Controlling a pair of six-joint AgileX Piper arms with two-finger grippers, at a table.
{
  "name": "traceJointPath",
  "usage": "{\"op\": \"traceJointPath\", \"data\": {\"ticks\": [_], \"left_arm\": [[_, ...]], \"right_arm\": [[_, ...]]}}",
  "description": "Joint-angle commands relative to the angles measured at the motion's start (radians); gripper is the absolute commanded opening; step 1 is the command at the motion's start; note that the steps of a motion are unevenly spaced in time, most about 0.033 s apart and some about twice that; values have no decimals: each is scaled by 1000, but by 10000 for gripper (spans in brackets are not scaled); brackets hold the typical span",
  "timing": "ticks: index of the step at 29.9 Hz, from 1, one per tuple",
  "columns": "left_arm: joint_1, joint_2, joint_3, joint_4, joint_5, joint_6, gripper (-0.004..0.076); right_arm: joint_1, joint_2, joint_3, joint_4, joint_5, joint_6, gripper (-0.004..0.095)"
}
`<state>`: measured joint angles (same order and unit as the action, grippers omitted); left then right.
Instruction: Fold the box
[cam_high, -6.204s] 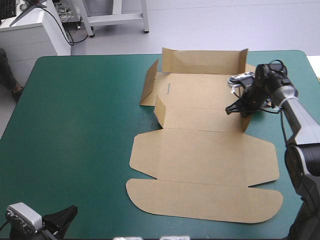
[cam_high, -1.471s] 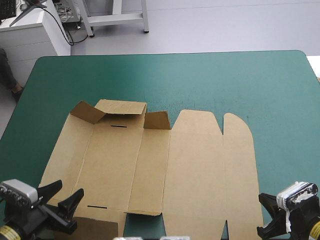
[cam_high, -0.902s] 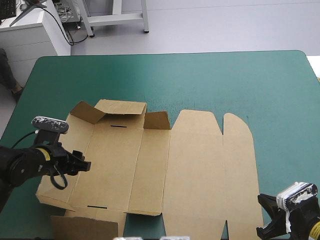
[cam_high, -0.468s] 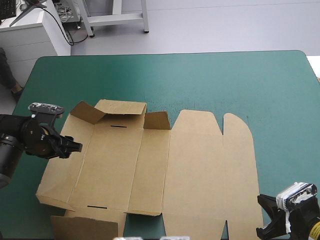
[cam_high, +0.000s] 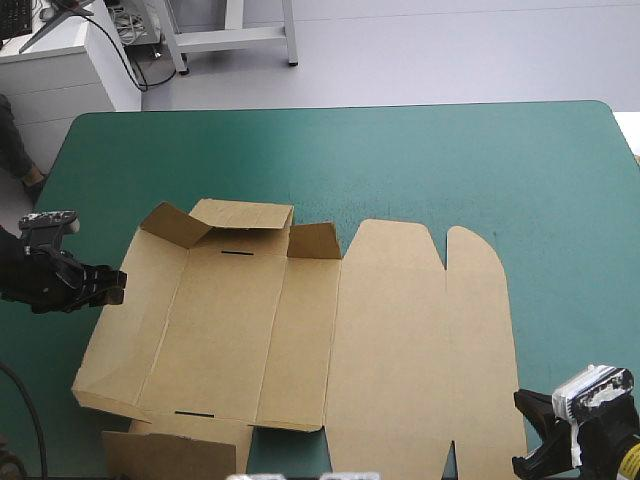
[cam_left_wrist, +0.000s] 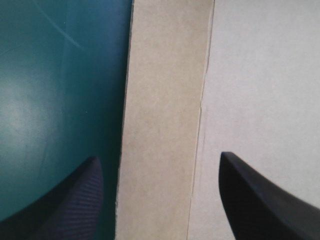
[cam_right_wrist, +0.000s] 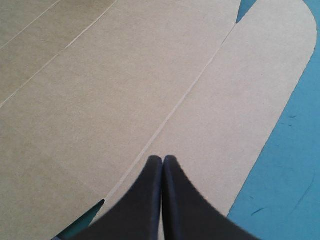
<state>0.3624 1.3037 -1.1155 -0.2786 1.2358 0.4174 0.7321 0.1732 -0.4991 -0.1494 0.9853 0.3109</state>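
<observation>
Opened out almost flat, the brown box (cam_high: 300, 330) covers the near half of the teal-green cover (cam_high: 450, 150), spreading from about 7 o'clock to 5 o'clock on the table, with its two round-ended lid panels (cam_high: 450, 300) at the sheet's 3 o'clock side. The left gripper (cam_high: 108, 285) hangs at the sheet's 9 o'clock edge, spread wide and holding nothing. From its wrist, the narrow outer strip (cam_left_wrist: 162, 125) runs between the black fingers (cam_left_wrist: 75, 200), one over bare cover, the other over the panel beyond a crease (cam_left_wrist: 202, 125). The right gripper (cam_high: 540, 445) sits at the sheet's 5 o'clock corner, pressed to a point with nothing in it, aimed across the lid panels. The board looks thin and light, stiff within each panel and likely to bend only along its scored lines. On this smooth cover it would probably skate if pushed, not pinched. The free edge of the outer strip, midway along, seems the natural place to take hold. The only hindrances in sight are the box's own: short flaps (cam_high: 240, 215) half raised at 11 to 12 o'clock, and one flap (cam_high: 170, 455) jutting out at 7 o'clock, either of which might snag a rising wall.
</observation>
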Motion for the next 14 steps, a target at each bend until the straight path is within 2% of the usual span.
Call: {"op": "traceJointPath", "data": {"ticks": [1, 14], "left_arm": [[7, 46, -33, 2, 33, 12, 473], [7, 191, -12, 21, 60, 35, 473]], "right_arm": [[-5, 11, -21, -13, -64, -14, -19], [-5, 11, -21, -13, -64, -24, -19]]}}
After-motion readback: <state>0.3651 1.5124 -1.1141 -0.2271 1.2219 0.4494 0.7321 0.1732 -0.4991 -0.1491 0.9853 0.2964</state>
